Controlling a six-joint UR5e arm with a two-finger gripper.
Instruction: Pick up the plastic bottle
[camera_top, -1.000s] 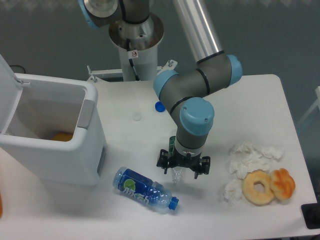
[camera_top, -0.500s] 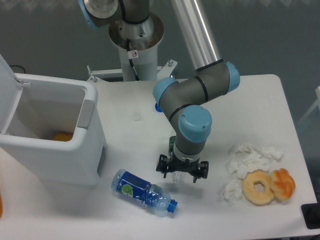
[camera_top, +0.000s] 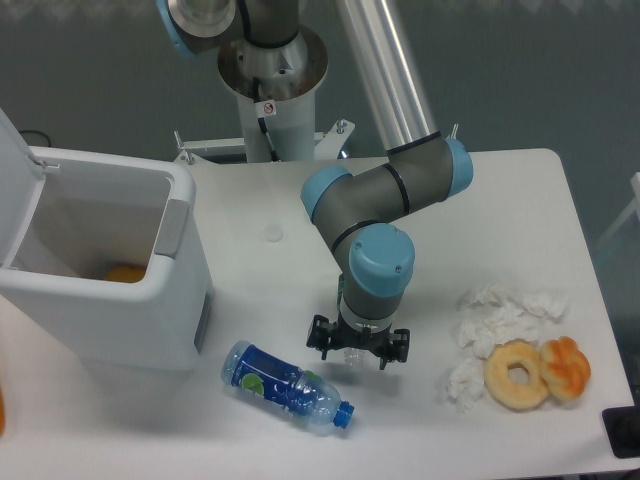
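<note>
Peeking out from under the wrist, the plastic bottle shows only its clear, capless neck, right between the fingers of the gripper, and a strip of its green label at the left of the wrist; the rest of its body is hidden by the arm, so whether it lies on the white table or is already lifted cannot be told. The fingers stand to either side of that neck, but whether they are pressed onto it or merely straddle it is not visible either.

By its look the bottle is empty and very light, thin-walled and easily crushed, with slick sides. A moderate squeeze across the stiffer neck or shoulder seems the safer hold.

Just to the lower left lies the larger bottle with blue label and blue cap, near but apart. Further left stands an open white bin. To the right are crumpled tissues and, touching them, a doughnut with a bun beside it.
</note>
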